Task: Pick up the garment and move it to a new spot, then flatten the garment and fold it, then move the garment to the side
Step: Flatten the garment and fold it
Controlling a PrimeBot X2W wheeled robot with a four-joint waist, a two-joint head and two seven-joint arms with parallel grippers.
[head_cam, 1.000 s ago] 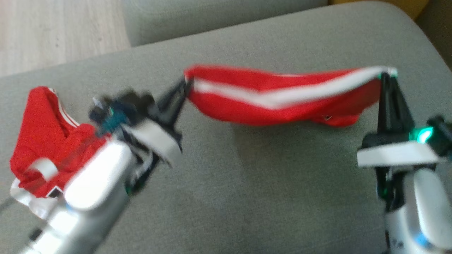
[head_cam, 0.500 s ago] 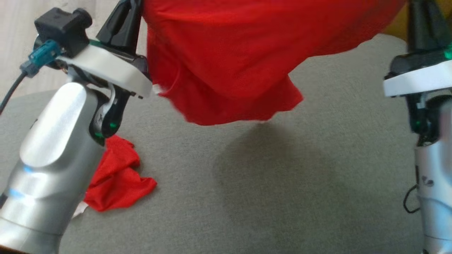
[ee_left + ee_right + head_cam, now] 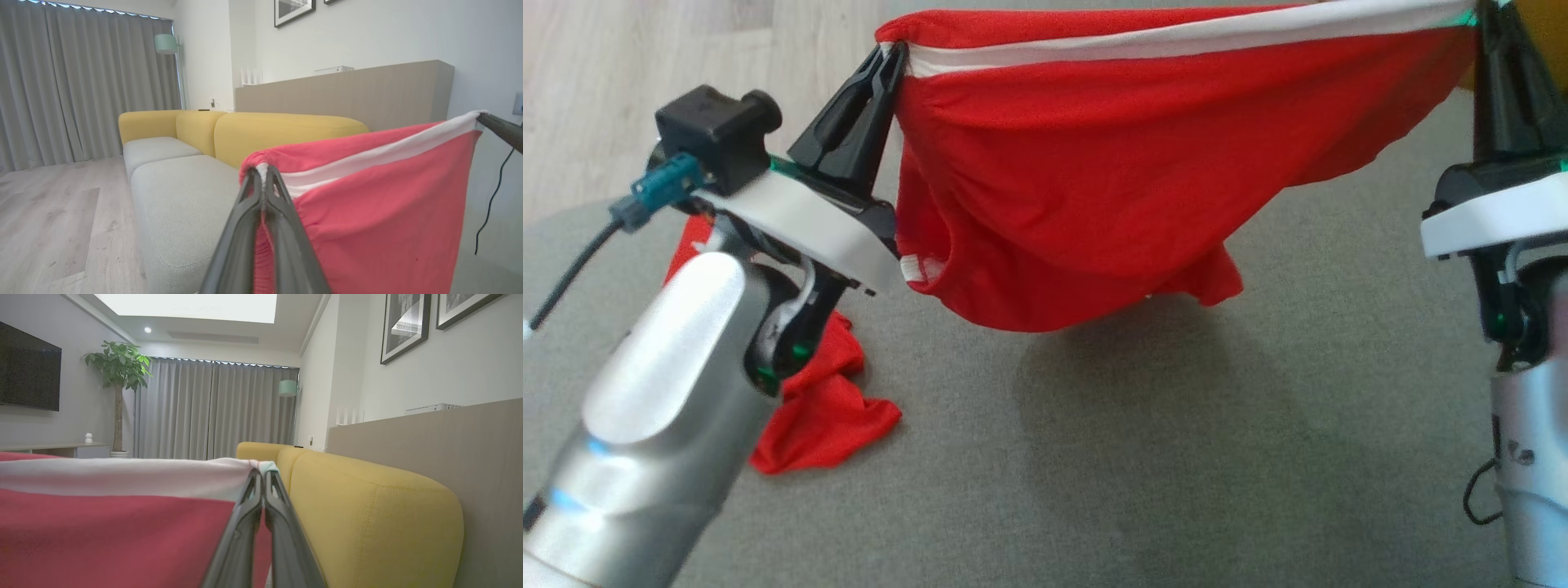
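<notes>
Right wrist view: yellow sofa (image 3: 367, 522) at four o'clock, grey curtains (image 3: 212, 412) at twelve, potted plant (image 3: 118, 367) at ten.

Silver forearms (image 3: 662, 367), black tapered claws (image 3: 892, 53)

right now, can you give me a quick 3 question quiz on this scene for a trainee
1. True or false: the held red garment lies flat on the grey cushion.
2. What is the left gripper shut on? A) the garment's white-banded edge B) a cable C) nothing
3. Fill in: a second red garment lies crumpled on the cushion by the ___ arm.

Key:
1. False. It hangs stretched between the left gripper and the right gripper, both shut on its top edge.
2. A
3. left
</notes>
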